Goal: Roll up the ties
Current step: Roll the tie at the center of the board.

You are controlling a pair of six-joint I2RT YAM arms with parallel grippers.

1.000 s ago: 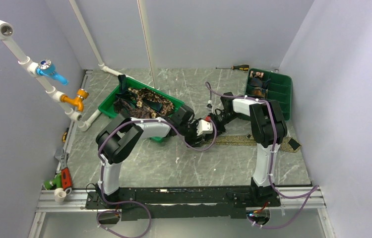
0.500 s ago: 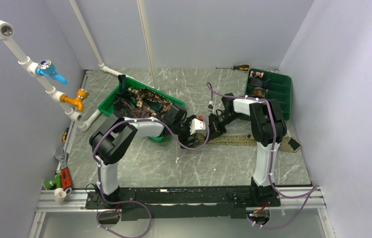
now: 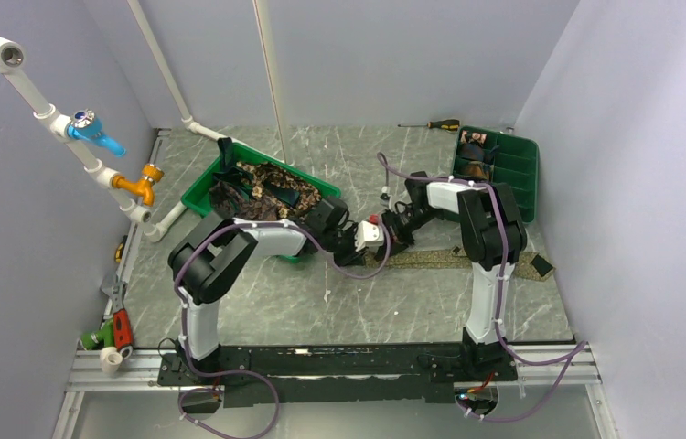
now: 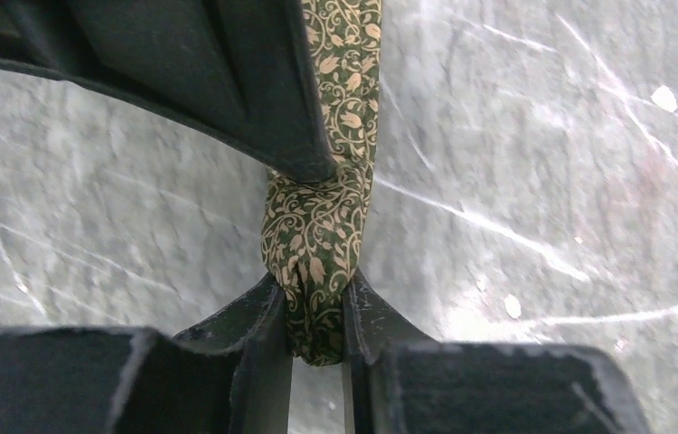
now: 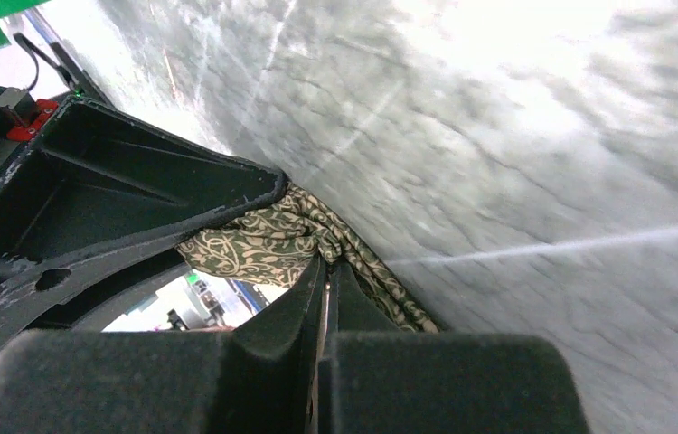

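Observation:
An olive tie with a tan vine pattern (image 3: 449, 259) lies as a strip across the table, running right from the two grippers. Mid-table, my left gripper (image 3: 364, 236) and right gripper (image 3: 387, 230) meet at its left end. In the left wrist view the bunched end of the tie (image 4: 322, 226) is squeezed in my left gripper (image 4: 315, 294). The rest runs up past a right finger (image 4: 227, 72). In the right wrist view my right gripper (image 5: 326, 264) is shut, and the gathered fabric of the tie (image 5: 254, 249) converges at its tips.
A green tray (image 3: 195, 197) at the back left holds a heap of more ties (image 3: 266, 187). At the back right a green compartment tray (image 3: 515, 174) has small coils (image 3: 476, 169) in it. A screwdriver (image 3: 435, 123) lies by the rear wall. Hand tools (image 3: 115, 325) lie at the front left.
My left gripper opened wide, drew back a little to the left, then closed on the tie's bunched end. My right gripper stayed shut in place.

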